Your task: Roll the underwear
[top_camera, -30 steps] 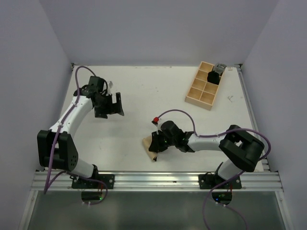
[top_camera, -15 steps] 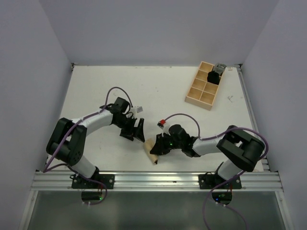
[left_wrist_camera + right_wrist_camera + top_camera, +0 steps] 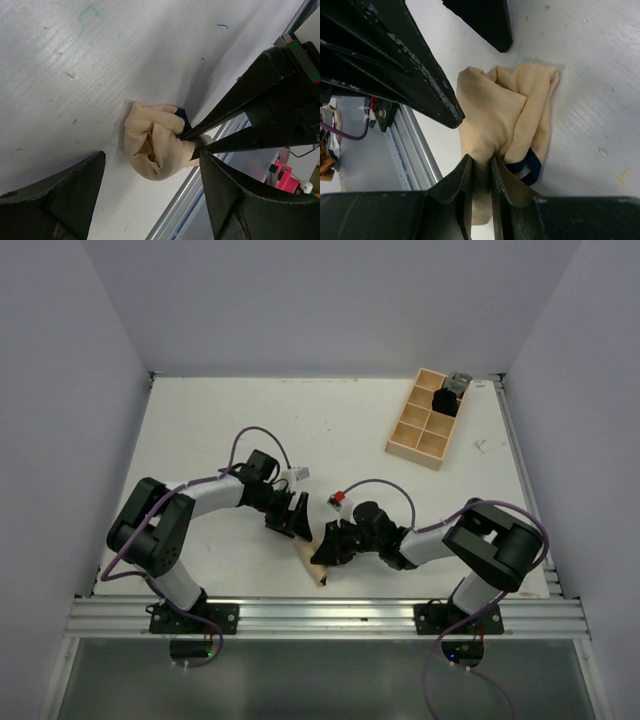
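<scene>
Bunched tan underwear [image 3: 318, 562] lies on the desk [image 3: 300, 430] near its front edge, between the arms. Right claw [image 3: 479, 162] pinches a fold of the fabric, with dark trim showing just beside it. Left claw [image 3: 297, 519] is spread wide just beside the bundle, holding nothing.
</scene>
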